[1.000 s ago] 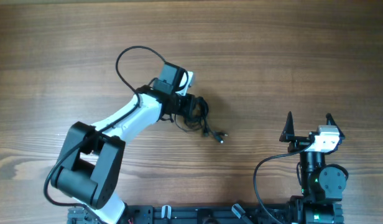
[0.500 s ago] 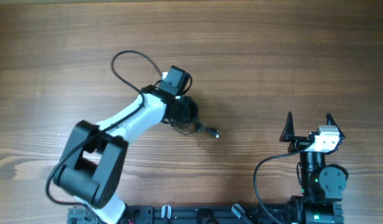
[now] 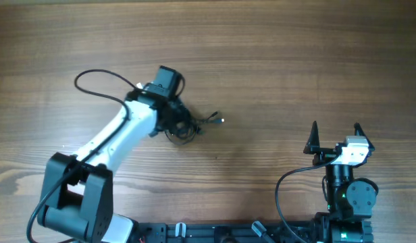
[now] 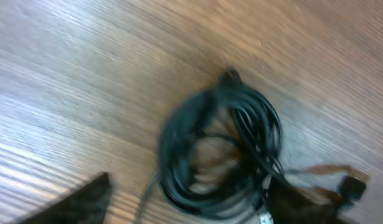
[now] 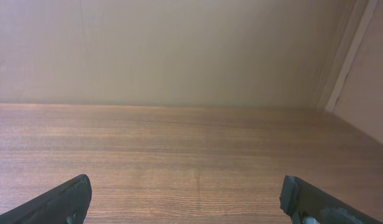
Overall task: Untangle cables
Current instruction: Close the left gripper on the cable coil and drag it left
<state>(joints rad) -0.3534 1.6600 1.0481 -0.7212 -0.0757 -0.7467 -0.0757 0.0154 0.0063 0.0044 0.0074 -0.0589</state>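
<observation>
The cables (image 3: 184,131) lie as one small knotted black bundle left of the table's middle, with a plug end (image 3: 219,121) trailing to the right. In the left wrist view the bundle (image 4: 179,143) is a blurred coil, with a plug (image 4: 353,186) at the right edge. My left gripper (image 3: 177,120) hangs right over the bundle. Its fingers (image 4: 188,208) stand wide apart, one on each side of the coil, and the right finger touches the strands. My right gripper (image 3: 335,129) is open and empty at the front right, far from the cables; its wrist view (image 5: 185,199) shows bare wood and a pale wall behind it.
The wooden table (image 3: 282,54) fills the view. The left arm's own thick black wire (image 3: 93,75) loops out at the left. A wall (image 5: 179,50) stands behind the table's far edge in the right wrist view.
My left arm has swung left and the cable bundle has moved left with it; the trailing plug end now points right and up. The right arm has not moved.
</observation>
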